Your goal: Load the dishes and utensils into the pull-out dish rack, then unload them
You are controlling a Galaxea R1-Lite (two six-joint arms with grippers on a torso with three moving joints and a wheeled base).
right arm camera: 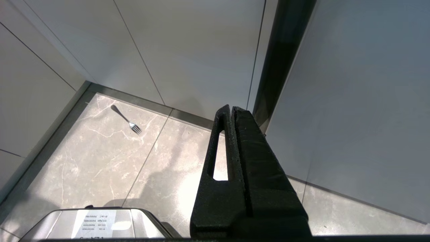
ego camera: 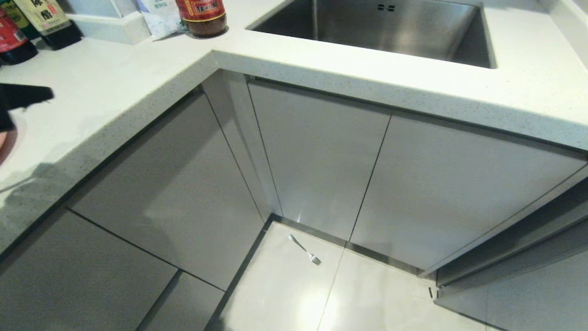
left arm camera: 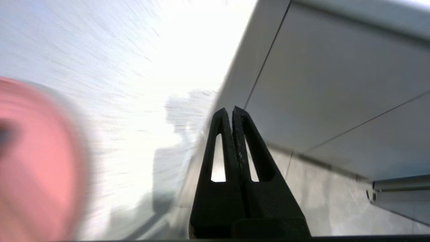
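Observation:
A slim silver fork [ego camera: 304,249] lies on the floor tiles in the cabinet corner, and the right wrist view shows this fork [right arm camera: 127,120] too. A pale-pink plate [left arm camera: 33,161] rests on the white countertop [ego camera: 115,92]; only its rim [ego camera: 3,140] shows at the head view's far left edge. My left gripper [ego camera: 49,94] hovers over the counter beside the plate, shut and empty [left arm camera: 232,109]. My right gripper [right arm camera: 231,107] hangs low above the floor, shut on nothing, away from the fork. The pull-out dish rack is hidden; a cabinet door at the right stands ajar.
A steel sink [ego camera: 381,27] is set into the counter at the back. Sauce bottles [ego camera: 32,23] and a jar [ego camera: 202,16] stand at the counter's far left. Grey cabinet fronts [ego camera: 321,156] wall in the floor corner. My base [right arm camera: 94,222] sits below the right gripper.

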